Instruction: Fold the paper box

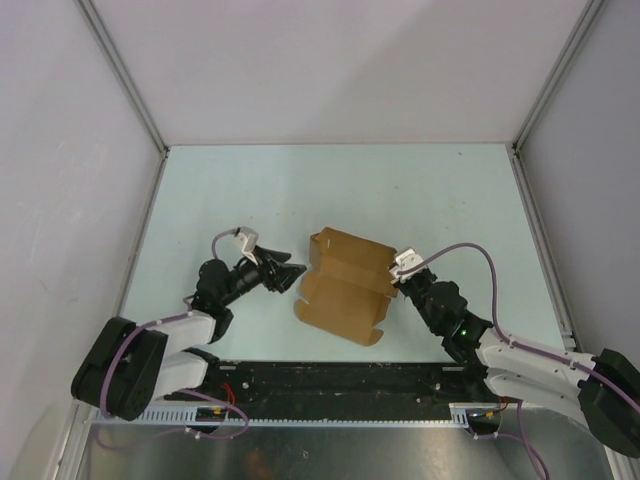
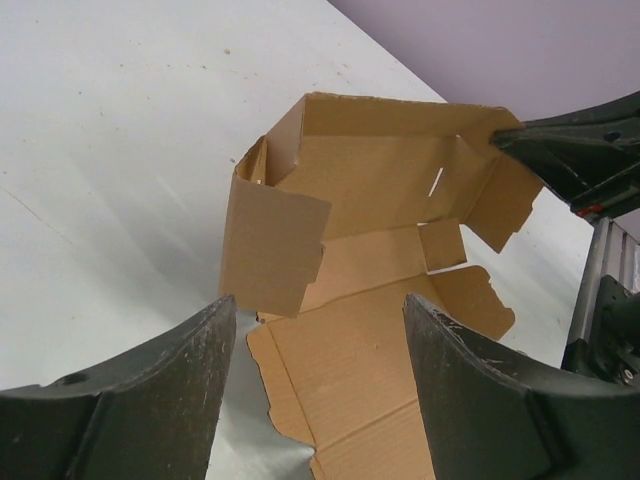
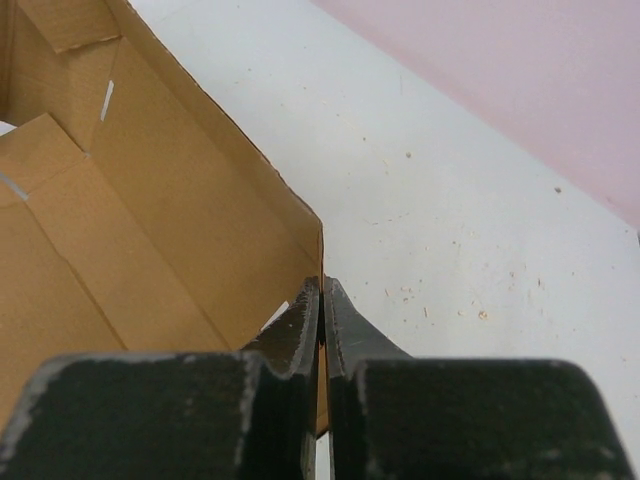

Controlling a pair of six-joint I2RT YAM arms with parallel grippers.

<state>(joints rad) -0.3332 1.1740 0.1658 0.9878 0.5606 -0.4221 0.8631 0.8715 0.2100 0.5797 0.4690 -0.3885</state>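
On table (image 1: 250, 190), paper box (image 1: 345, 285) in right gripper (image 3: 322, 300)

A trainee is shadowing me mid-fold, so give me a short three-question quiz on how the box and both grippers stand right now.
1. True or false: the left gripper is holding the box.
2. The right gripper is: A open; B shut on a box wall; C shut on nothing.
3. Fill in: the box's top is ____ (open or closed).
Key: 1 false, its jaws stand open and grip nothing; 2 B; 3 open.
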